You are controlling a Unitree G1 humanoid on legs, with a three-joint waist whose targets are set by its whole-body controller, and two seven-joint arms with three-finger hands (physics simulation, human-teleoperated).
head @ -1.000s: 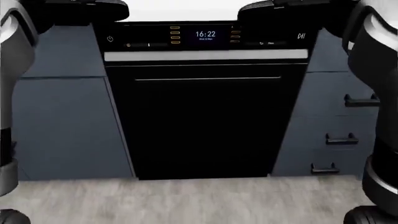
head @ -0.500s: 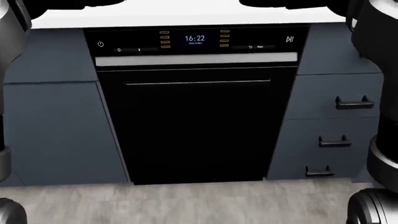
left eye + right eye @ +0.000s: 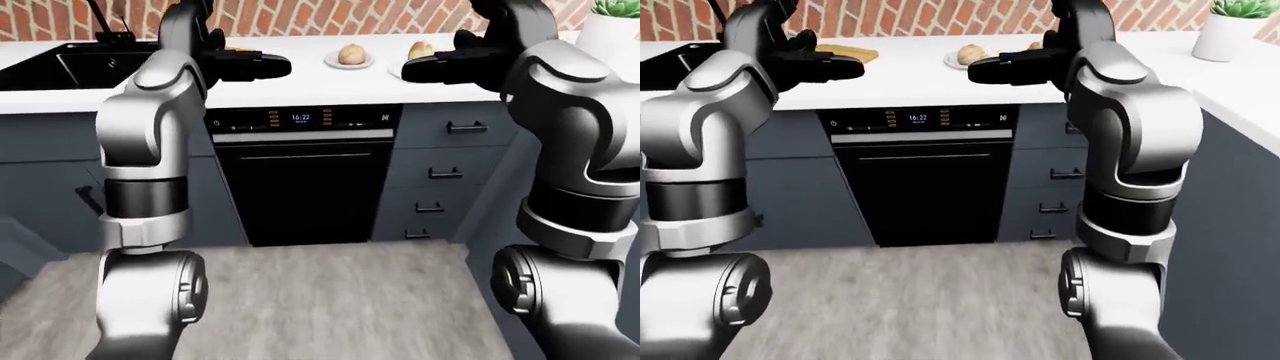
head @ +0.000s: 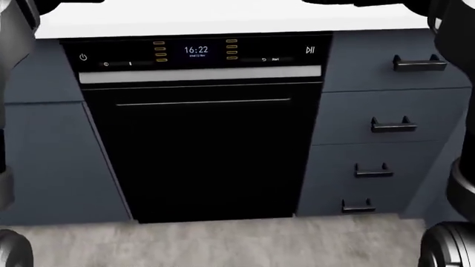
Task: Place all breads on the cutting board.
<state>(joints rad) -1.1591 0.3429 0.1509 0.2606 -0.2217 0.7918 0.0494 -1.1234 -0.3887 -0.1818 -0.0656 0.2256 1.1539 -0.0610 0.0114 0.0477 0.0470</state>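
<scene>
Two bread rolls, one on a small plate and a second just to its right, sit on the white counter above the black dishwasher. The cutting board lies on the counter up and left of the dishwasher. Both the left hand and right hand hover over the counter edge holding nothing; finger state cannot be told.
</scene>
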